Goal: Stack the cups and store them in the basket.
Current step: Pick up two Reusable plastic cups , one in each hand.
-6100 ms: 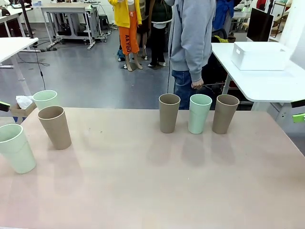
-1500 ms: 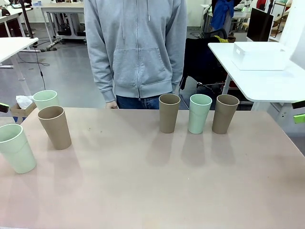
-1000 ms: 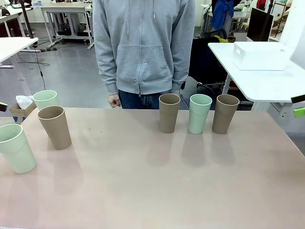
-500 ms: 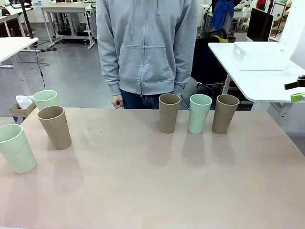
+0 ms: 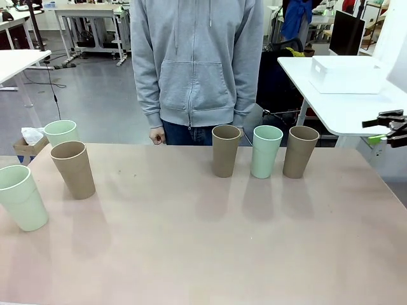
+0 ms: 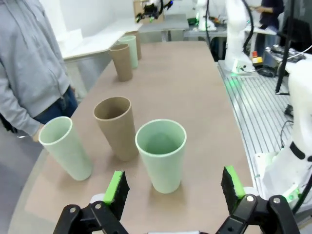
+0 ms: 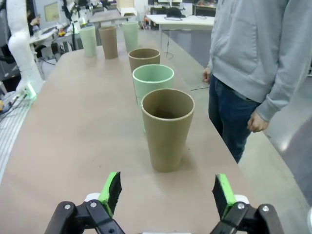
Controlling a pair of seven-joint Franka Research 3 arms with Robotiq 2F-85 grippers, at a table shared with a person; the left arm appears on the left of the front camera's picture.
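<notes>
tool [image 7: 165, 194] wide apart before brown cup [image 7: 167, 128]

cups [image 5: 226, 150]: six upright, unstacked, three left, three centre-right | basket [image 5: 348, 74]: white, far right

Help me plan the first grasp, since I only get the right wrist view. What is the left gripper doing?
Observer: The left gripper is open, and a mint cup stands upright just ahead of it.
Operator: Where is the basket?
Observer: The basket sits on a separate white table off to the robot's right, not beside the cups.
</notes>
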